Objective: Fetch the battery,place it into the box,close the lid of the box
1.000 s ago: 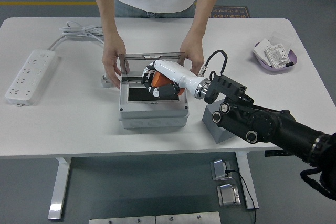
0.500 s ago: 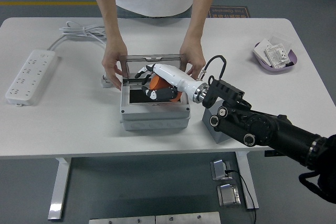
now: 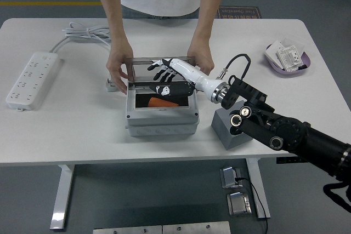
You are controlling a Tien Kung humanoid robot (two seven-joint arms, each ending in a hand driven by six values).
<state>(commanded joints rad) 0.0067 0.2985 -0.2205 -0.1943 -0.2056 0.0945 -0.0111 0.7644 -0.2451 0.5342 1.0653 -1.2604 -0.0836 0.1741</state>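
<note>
A grey box (image 3: 160, 118) stands at the table's middle with its clear lid (image 3: 159, 69) held upright. An orange battery (image 3: 163, 102) lies inside the box. My right hand (image 3: 167, 76) is white with black fingers, spread open and empty, just above the box's opening and in front of the lid. A person at the far side holds the lid's two ends, one hand (image 3: 117, 68) at the left and one hand (image 3: 202, 58) at the right. My left arm is out of view.
A white power strip (image 3: 33, 78) with its cable lies at the far left. A purple tray (image 3: 288, 57) with small white parts sits at the far right. A grey block (image 3: 232, 130) stands right of the box, under my right arm.
My right hand has let go of the orange battery, which now lies in the box. The hand has opened and risen toward the lid. The person still holds the lid.
</note>
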